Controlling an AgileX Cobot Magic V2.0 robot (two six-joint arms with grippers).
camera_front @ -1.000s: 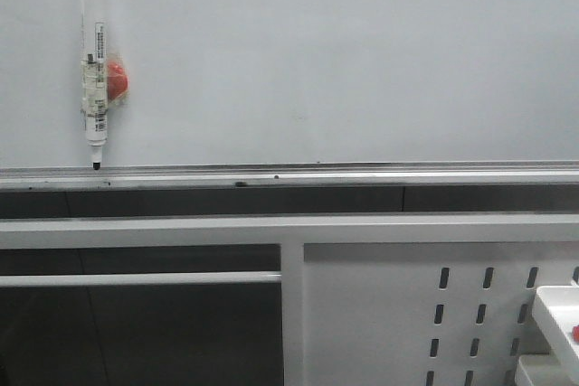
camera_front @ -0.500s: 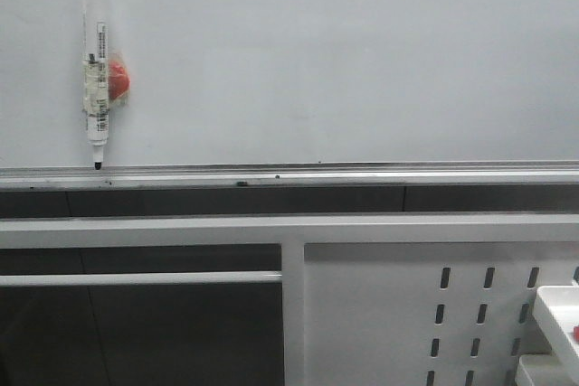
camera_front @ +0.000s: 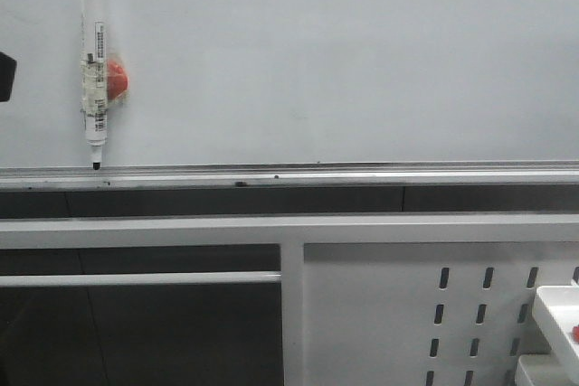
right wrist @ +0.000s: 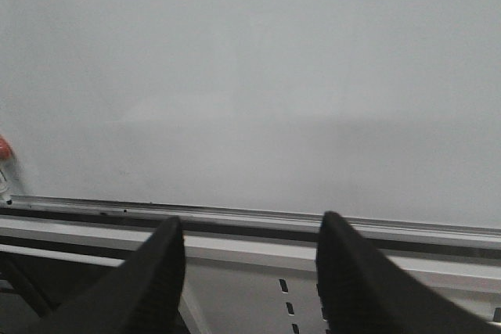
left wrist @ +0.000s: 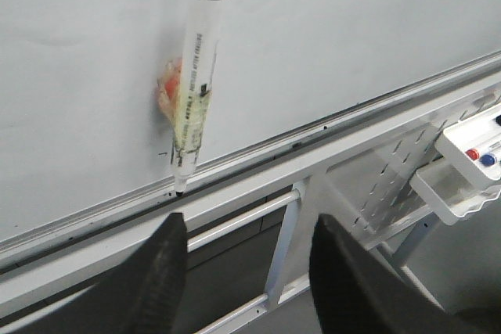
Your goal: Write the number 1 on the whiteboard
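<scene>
The whiteboard [camera_front: 344,51] is bare; no number 1 stroke shows on it in any view. A white marker [camera_front: 94,70] with a black cap hangs upright against the board at the left, tip down on the silver rail [camera_front: 362,174], next to a red magnet [camera_front: 118,80]. In the left wrist view the marker [left wrist: 196,91] stands just beyond my left gripper [left wrist: 246,228], which is open and empty. My right gripper [right wrist: 249,228] is open and empty, facing the board [right wrist: 258,76] above the rail. A dark part of an arm [camera_front: 4,76] shows at the front view's left edge.
A white slotted metal panel [camera_front: 425,314] stands below the rail at the right. A white tray [left wrist: 470,170] holding red and blue markers hangs beside it. A horizontal white bar [camera_front: 136,278] crosses the dark opening at the lower left.
A dark arm part has come into the front view at the left edge, beside the marker. The marker and board have not moved.
</scene>
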